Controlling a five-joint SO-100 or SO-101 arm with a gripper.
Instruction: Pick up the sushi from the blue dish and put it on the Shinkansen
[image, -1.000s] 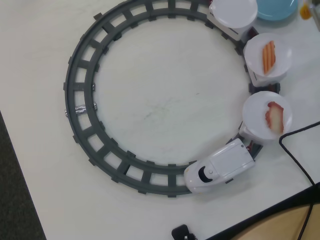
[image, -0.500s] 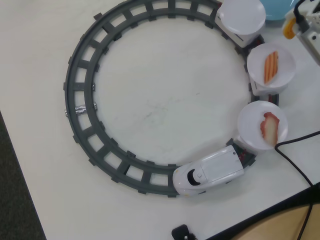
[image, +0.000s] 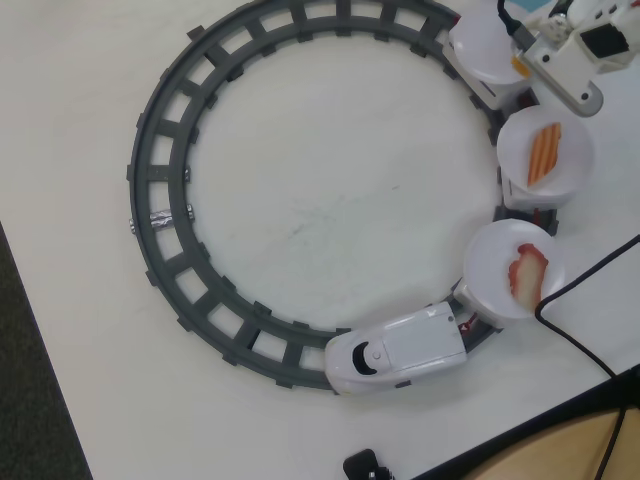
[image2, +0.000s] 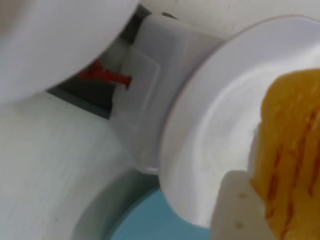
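The white Shinkansen stands on the grey ring track at the bottom and pulls three cars with round white plates. My gripper hangs over the rearmost plate at the top right. In the wrist view the gripper is shut on the yellow-orange sushi, with one white finger pressed against its side. The sushi hangs just above that white plate. The light blue dish shows beneath the plate's edge at the bottom of the wrist view.
The middle plate holds an orange-and-white striped piece. The plate nearest the engine holds a red-and-white piece. A black cable runs along the table's right side. The table edge is at the bottom right, and dark floor lies at the left.
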